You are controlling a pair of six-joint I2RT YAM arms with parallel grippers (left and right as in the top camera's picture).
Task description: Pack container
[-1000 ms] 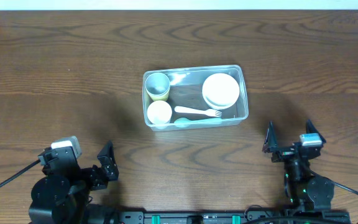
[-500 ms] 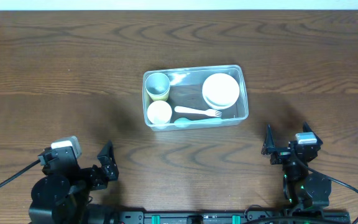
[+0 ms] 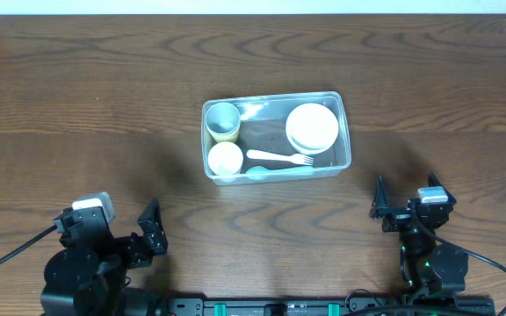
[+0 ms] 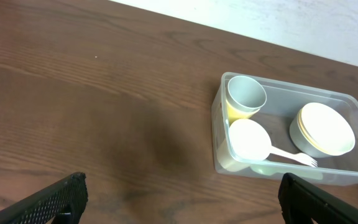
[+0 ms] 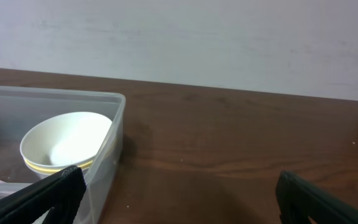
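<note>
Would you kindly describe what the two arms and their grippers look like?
Both arms are black with rounded joints. The left gripper and right gripper have matte black, tapering fingers and a whitish camera block at each wrist. Black cables trail outward from both bases; small green lights show on the right one.

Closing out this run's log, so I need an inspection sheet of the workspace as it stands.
Surface: dark wood table, no spills seen.
Job's things: clear container holds a cup, a white bowl, stacked bowls and a fork.
Clutter: nothing seen.
Grippers: left gripper and right gripper open, empty, apart from the container.
Cables: black cable by the left base, another by the right.
Surroundings: white wall beyond the table.
</note>
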